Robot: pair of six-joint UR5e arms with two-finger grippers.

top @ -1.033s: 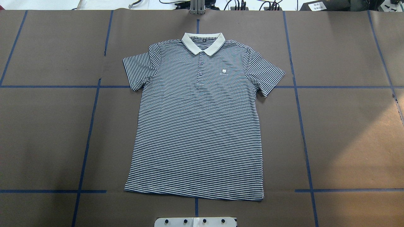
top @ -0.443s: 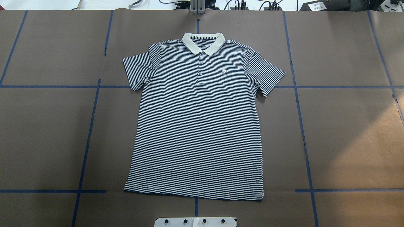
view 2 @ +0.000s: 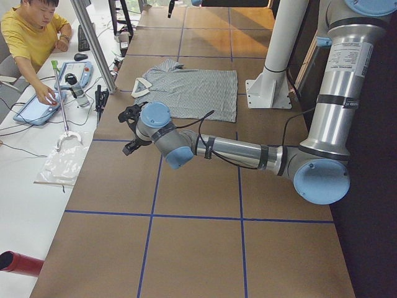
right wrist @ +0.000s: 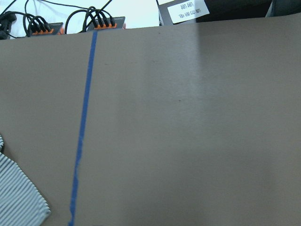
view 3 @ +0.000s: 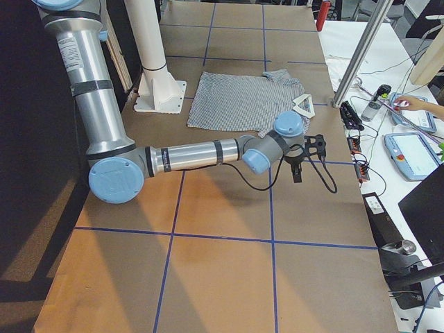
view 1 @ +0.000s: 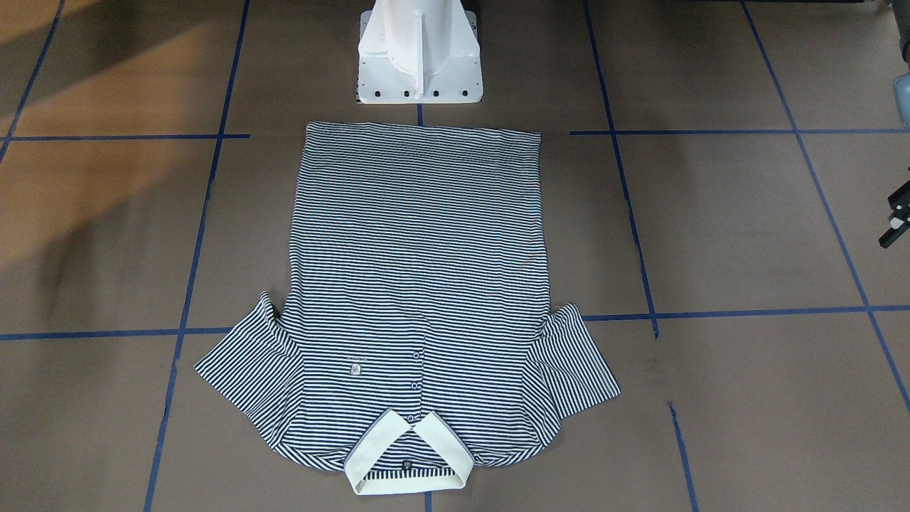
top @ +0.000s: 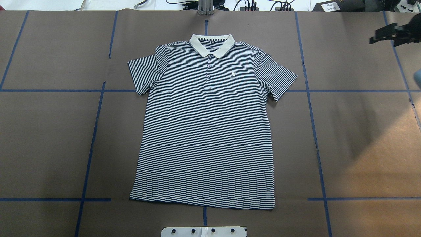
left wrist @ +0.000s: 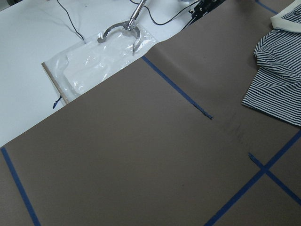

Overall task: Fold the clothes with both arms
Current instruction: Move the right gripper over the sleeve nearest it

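Lying flat, finely striped polo shirt (top: pixel 207 131); left tool (view 2: pixel 130 129), right tool (top: pixel 383 34): open.

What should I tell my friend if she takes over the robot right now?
Left gripper: out by the left end of the table, clear of the shirt. Open or shut: open.
Right gripper: over the far right corner, also clear of the shirt. Open or shut: open.
Shirt: flat and face up mid-table, collar away from the robot, hem by the base.
Done: no fold yet.
Left: every fold.
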